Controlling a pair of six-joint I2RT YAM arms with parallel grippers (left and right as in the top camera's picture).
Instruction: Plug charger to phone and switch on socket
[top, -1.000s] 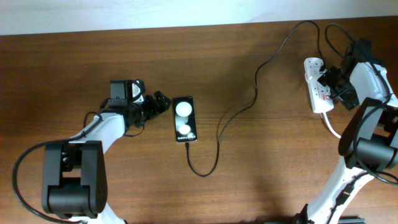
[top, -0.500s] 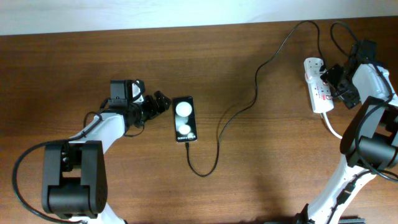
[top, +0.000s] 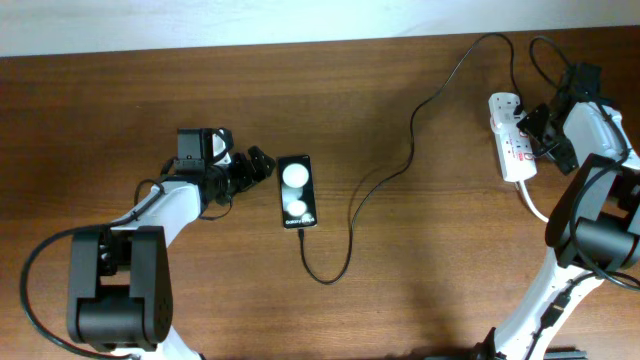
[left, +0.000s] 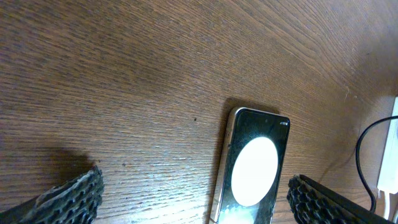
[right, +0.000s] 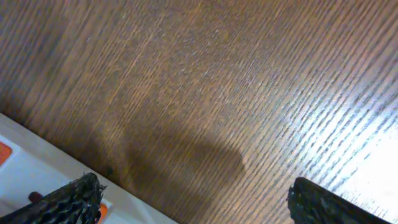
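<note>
Left pincer (top: 262, 163) spread apart, phone (top: 297, 192) flat on table (top: 200, 80) just ahead of its tips. Right pincer (top: 530, 126) apart too, hovering at edge of socket (top: 510, 165). Charger (top: 400, 172) snaking between both pincers, tip touching phone's short edge.

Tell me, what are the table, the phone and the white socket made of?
The table looks like wood or wood veneer: brown grain lines, slight sheen. The phone seems to have a glossy glass face, showing two bright spots, and a pale metallic-looking edge. The socket is probably matte white plastic.
</note>
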